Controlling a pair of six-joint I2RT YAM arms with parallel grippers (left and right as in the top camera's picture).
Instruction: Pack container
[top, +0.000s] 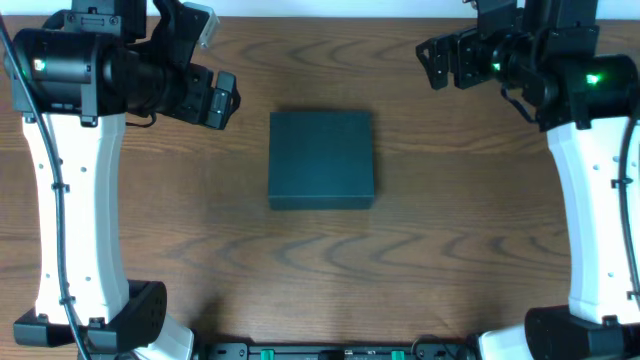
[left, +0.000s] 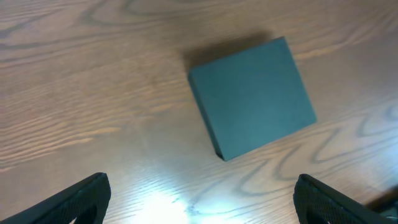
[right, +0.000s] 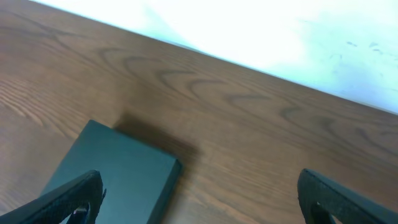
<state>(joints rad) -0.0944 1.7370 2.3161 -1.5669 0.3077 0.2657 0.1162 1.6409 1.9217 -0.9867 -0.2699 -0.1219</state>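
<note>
Plainly, left hand (top: 222, 103) and right hand (top: 434, 60) hover — fingers spread wide — flanking the closed container (top: 321, 160).

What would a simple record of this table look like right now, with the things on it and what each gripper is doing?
surface: wooden table
object: dark teal container, lid closed, lying flat near the table's middle
left gripper: open, empty, off to one side of the container, not touching it
right gripper: open, empty, off to the other side, not touching it

Left end effector (left: 202, 202) splayed; right end effector (right: 199, 199) splayed
</note>
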